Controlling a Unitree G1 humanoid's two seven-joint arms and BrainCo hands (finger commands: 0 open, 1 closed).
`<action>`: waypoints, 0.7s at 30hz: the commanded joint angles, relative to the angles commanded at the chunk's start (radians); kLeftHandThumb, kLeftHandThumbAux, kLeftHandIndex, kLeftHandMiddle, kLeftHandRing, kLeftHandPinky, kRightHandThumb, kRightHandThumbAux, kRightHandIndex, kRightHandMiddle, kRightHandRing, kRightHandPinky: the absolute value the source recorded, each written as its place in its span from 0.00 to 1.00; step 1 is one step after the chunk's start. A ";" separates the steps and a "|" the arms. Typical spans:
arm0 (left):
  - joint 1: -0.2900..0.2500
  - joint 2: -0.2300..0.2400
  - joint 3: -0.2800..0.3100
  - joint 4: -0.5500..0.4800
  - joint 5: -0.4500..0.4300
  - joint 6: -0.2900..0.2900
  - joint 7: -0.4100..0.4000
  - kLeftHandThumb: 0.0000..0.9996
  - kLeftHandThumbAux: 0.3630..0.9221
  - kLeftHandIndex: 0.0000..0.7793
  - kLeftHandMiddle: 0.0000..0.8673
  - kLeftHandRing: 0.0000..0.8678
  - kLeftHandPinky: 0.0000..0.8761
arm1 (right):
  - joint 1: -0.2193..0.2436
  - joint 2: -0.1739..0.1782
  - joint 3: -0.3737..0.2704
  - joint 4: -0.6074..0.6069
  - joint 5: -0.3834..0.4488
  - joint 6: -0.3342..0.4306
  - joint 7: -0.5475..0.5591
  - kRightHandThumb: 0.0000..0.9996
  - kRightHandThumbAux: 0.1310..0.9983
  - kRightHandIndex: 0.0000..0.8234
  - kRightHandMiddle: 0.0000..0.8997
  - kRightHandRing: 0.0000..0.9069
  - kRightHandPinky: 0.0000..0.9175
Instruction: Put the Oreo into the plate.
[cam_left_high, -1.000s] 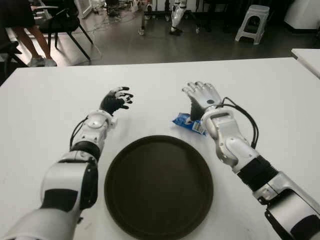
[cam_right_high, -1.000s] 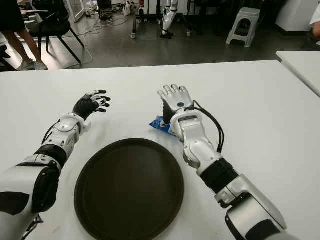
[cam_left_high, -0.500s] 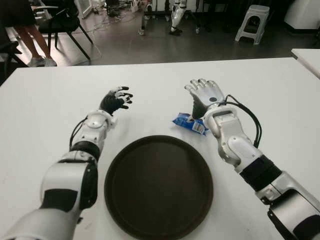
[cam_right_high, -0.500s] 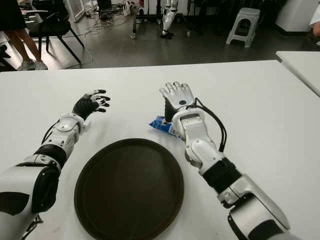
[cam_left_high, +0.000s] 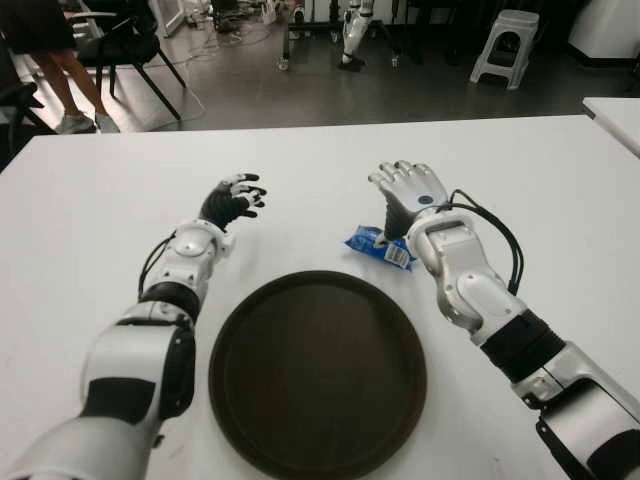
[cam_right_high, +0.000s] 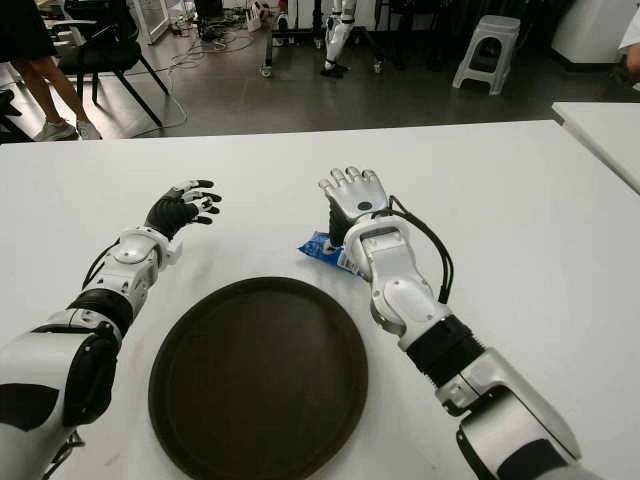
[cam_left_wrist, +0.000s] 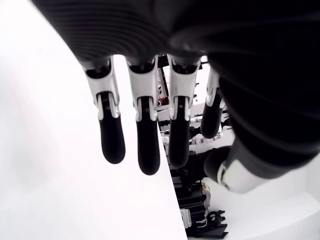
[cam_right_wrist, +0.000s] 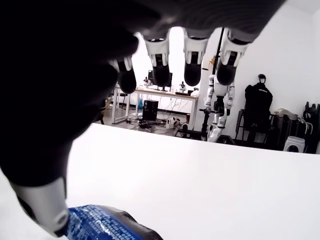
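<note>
The Oreo (cam_left_high: 378, 247) is a small blue packet lying on the white table (cam_left_high: 80, 200), just beyond the far right rim of the round dark plate (cam_left_high: 317, 370). My right hand (cam_left_high: 407, 192) hovers over the packet's far end with fingers spread and nothing held; the right wrist view shows the thumb tip close to the blue Oreo (cam_right_wrist: 107, 226) wrapper. My left hand (cam_left_high: 232, 199) shows open to the left of the plate's far side, fingers extended in its wrist view (cam_left_wrist: 145, 135).
Beyond the table's far edge are a dark floor, a chair (cam_left_high: 120, 50) and a person's legs (cam_left_high: 60, 80) at the left, and a white stool (cam_left_high: 505, 45) at the right. Another white table corner (cam_left_high: 615, 115) shows at far right.
The right hand shifted slightly over the packet, rising and moving a little right, then settling back down. The left hand and the packet did not move.
</note>
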 joint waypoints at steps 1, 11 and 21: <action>0.000 0.000 -0.001 0.000 0.000 0.001 0.001 0.05 0.55 0.31 0.39 0.39 0.40 | 0.002 0.003 -0.002 0.006 0.004 -0.004 -0.011 0.00 0.68 0.00 0.00 0.00 0.00; 0.003 0.000 0.005 0.000 -0.010 -0.006 -0.001 0.07 0.56 0.29 0.39 0.40 0.42 | -0.020 0.067 -0.004 0.115 0.031 -0.002 -0.084 0.00 0.69 0.00 0.00 0.00 0.00; 0.003 0.001 0.004 -0.001 -0.008 -0.011 0.003 0.06 0.53 0.29 0.40 0.41 0.43 | -0.039 0.118 -0.018 0.196 0.045 0.047 -0.149 0.00 0.68 0.00 0.00 0.00 0.00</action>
